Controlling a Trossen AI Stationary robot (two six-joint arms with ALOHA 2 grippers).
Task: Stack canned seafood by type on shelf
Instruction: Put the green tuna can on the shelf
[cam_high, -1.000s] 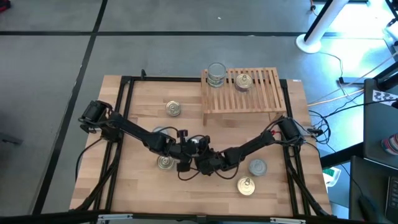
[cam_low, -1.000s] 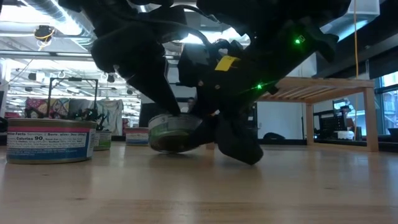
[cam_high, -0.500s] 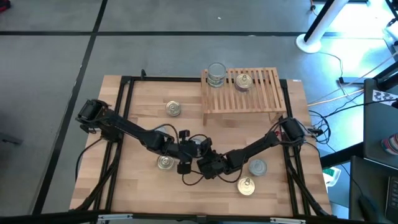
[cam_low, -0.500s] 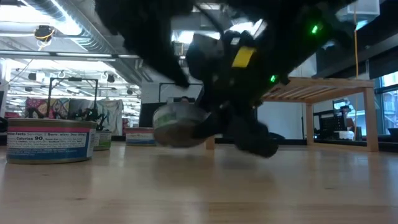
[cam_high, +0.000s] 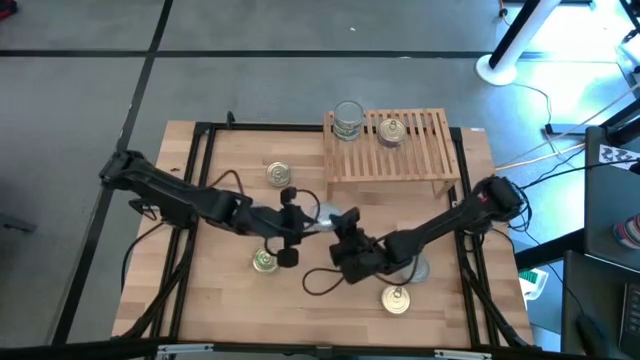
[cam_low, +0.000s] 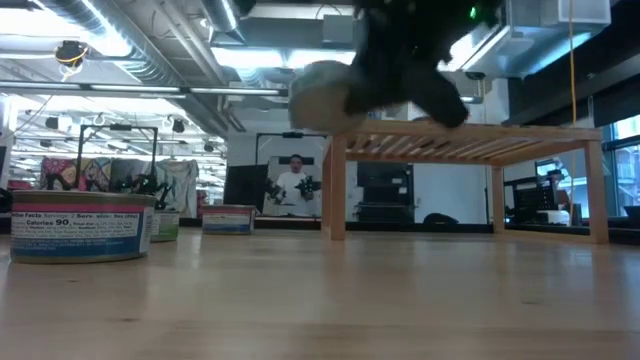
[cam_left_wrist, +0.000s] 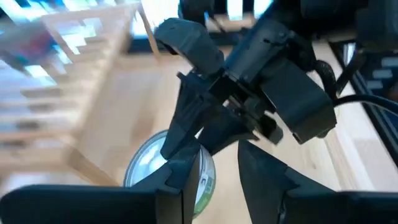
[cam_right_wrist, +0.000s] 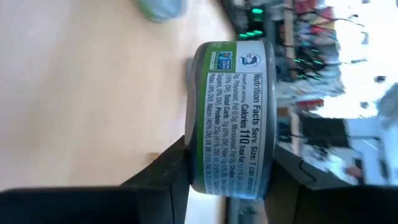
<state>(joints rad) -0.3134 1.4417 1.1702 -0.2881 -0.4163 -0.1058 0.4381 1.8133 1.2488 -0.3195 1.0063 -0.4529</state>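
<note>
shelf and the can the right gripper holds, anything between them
Nothing. In the high view only bare tabletop lies between the green-label can in the right gripper and the slatted shelf.

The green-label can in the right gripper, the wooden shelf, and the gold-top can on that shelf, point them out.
green-label can (cam_right_wrist: 231, 118): right wrist view, on its printed side label.
wooden shelf (cam_high: 425, 150): high view, on bare slats.
gold-top can (cam_high: 390, 130): high view, on its lid.

You look straight down on the whole tabletop (cam_high: 230, 300) from above; level across it from its surface; closely past each wrist. Overhead and level views share the slatted shelf (cam_high: 400, 150).
</note>
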